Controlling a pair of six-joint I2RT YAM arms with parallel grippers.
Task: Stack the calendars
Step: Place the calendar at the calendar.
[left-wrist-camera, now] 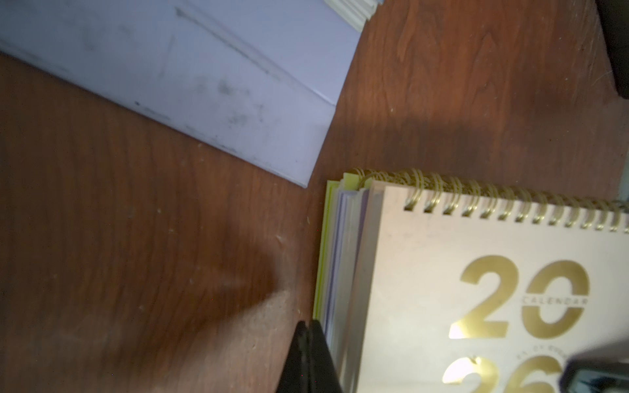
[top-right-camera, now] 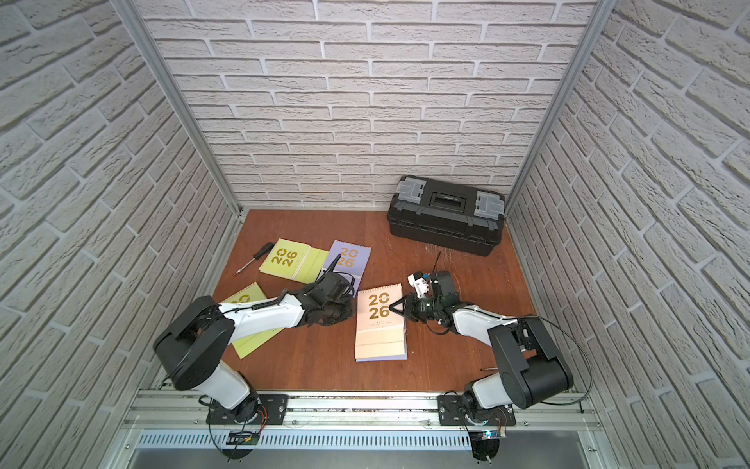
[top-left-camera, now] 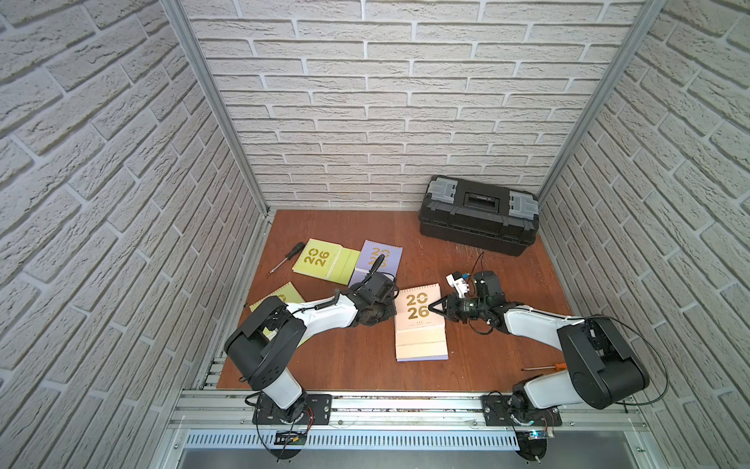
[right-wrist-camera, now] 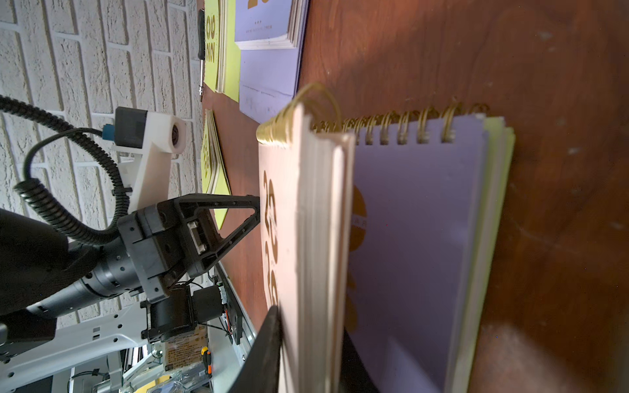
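Beige calendar (top-left-camera: 420, 320) tops the centre pile on the counter (top-left-camera: 345, 365), over lavender calendar (right-wrist-camera: 418, 238) and lime calendar (right-wrist-camera: 498, 177); likely light, card-stiff, covers slick, pages prone to fan; best taken at a plain side edge, clear of the wire coil; right gripper (top-left-camera: 433, 307) straddles that edge, pinching or slack I cannot tell; left gripper (left-wrist-camera: 308, 357), fingers together, braces the opposite side; black toolbox (top-left-camera: 479, 215) shut, contents unseen.

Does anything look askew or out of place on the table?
Yes. The beige calendar lies unaligned on the two below it: the lavender calendar and the lime-green calendar stick out beneath it.
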